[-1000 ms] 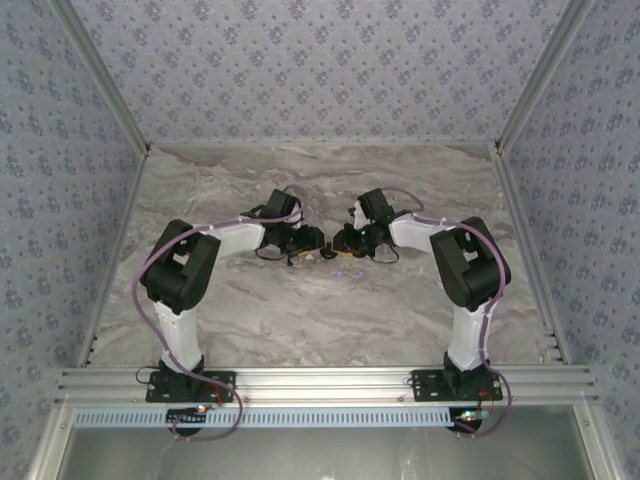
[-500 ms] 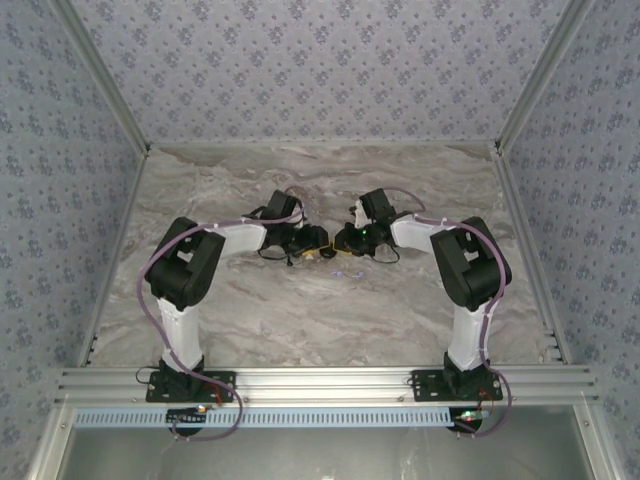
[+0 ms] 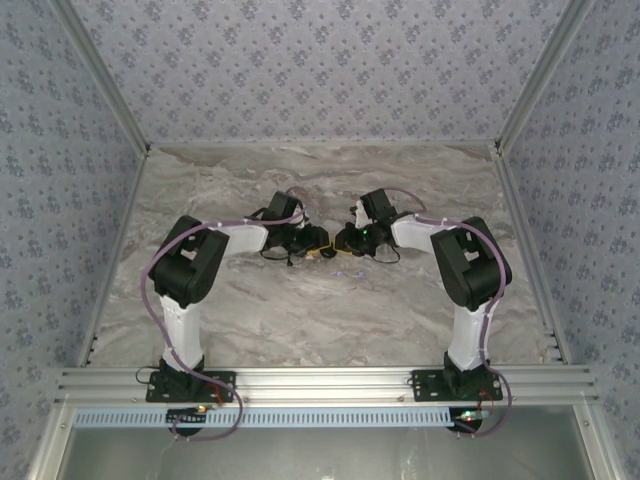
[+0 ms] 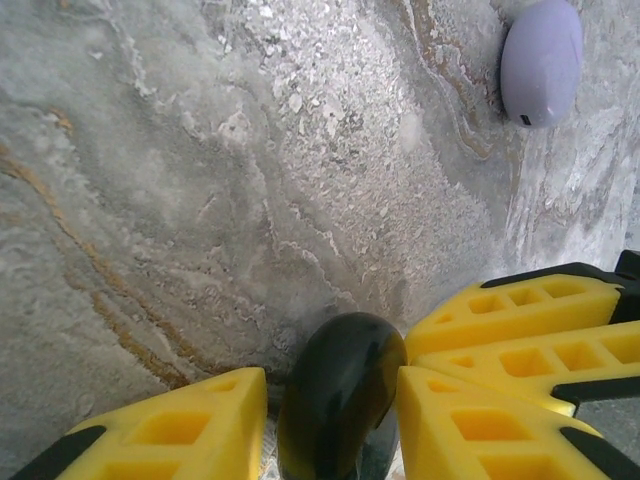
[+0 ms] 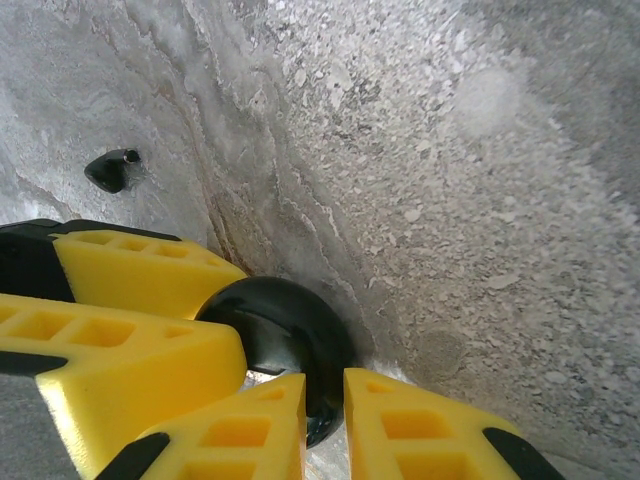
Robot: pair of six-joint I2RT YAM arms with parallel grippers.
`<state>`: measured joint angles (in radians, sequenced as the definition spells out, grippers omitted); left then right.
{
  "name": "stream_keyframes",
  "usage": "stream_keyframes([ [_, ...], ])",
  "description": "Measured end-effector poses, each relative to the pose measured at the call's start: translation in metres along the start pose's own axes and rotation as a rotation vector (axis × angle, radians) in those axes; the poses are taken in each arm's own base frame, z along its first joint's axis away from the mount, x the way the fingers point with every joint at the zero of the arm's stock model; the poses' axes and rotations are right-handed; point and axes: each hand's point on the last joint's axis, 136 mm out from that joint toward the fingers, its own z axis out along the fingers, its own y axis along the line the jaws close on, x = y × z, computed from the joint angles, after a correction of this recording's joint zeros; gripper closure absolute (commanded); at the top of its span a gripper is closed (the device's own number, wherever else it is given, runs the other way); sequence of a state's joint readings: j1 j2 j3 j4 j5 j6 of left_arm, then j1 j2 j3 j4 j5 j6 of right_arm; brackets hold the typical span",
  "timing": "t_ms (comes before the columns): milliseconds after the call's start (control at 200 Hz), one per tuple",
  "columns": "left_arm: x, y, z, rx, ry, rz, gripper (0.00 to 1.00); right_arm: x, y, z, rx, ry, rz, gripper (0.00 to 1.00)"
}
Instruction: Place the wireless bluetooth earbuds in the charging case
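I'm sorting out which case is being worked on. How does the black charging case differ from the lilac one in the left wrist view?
Colour: the black charging case is glossy black, the lilac charging case matte pale lilac. State: the black charging case sits between yellow fingers; the lilac charging case lies free on the marble table, apart from them. Both are smooth, rounded shells.

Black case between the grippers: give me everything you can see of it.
The black case is a smooth, glossy, rounded shell that looks like hard plastic, with no open lid seen. It is turned on edge close to the marble table; whether it touches the table can't be told. The right gripper pinches its rim. The left gripper straddles it, grip unclear.
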<state>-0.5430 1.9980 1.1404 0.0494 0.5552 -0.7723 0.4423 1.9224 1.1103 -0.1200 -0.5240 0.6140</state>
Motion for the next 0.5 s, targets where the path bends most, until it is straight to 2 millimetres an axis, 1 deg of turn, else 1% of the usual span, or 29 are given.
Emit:
stream_keyframes([
  [255,0.004,-0.0025,0.0028,0.024,0.003,-0.018,0.68,0.0,0.0007,0.0004,-0.005,0.0,0.009,0.82],
  [380,0.0044,-0.0035,0.0033,0.04,-0.001,-0.033,0.74,-0.0007,-0.0004,-0.0001,-0.01,0.0,0.024,0.82],
  [435,0.0043,-0.0039,0.0034,0.045,-0.002,-0.039,0.78,-0.0008,-0.0015,-0.0003,-0.014,-0.001,0.03,0.8],
  [505,0.0039,-0.0042,0.0034,0.047,-0.005,-0.047,0.79,-0.0011,-0.0035,-0.0005,-0.014,-0.004,0.036,0.76],
])
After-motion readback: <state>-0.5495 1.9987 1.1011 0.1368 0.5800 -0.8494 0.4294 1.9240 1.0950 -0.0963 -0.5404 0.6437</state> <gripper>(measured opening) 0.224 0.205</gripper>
